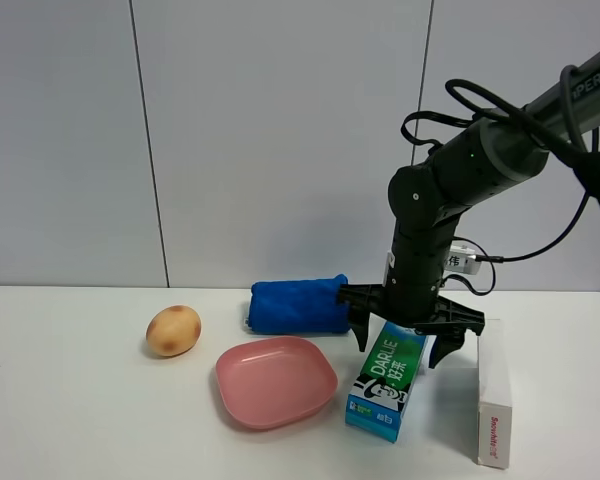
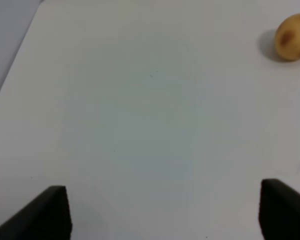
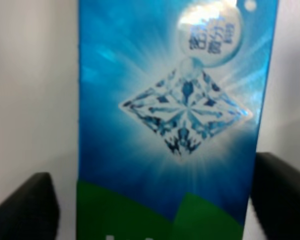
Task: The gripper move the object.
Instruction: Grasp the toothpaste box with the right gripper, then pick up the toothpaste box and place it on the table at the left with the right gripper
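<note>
We are grasping: our right gripper (image 1: pixel 401 350) straddles the toothpaste carton (image 1: pixel 388 385) on the desk (image 1: pixel 80 430), fingers apart; next we clamp squarely.

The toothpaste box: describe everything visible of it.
The toothpaste box is a long, narrow, glossy cardboard carton, closed as far as shows. Its printing is green and blue, with white DARLIE lettering and a sparkling diamond picture; the near end is blue, with a black-and-white figure just behind it. It lies lengthwise on the white table, between the pink dish and a white box, touching neither. The right gripper straddles its far part, a finger on each side; one side shows a gap.
</note>
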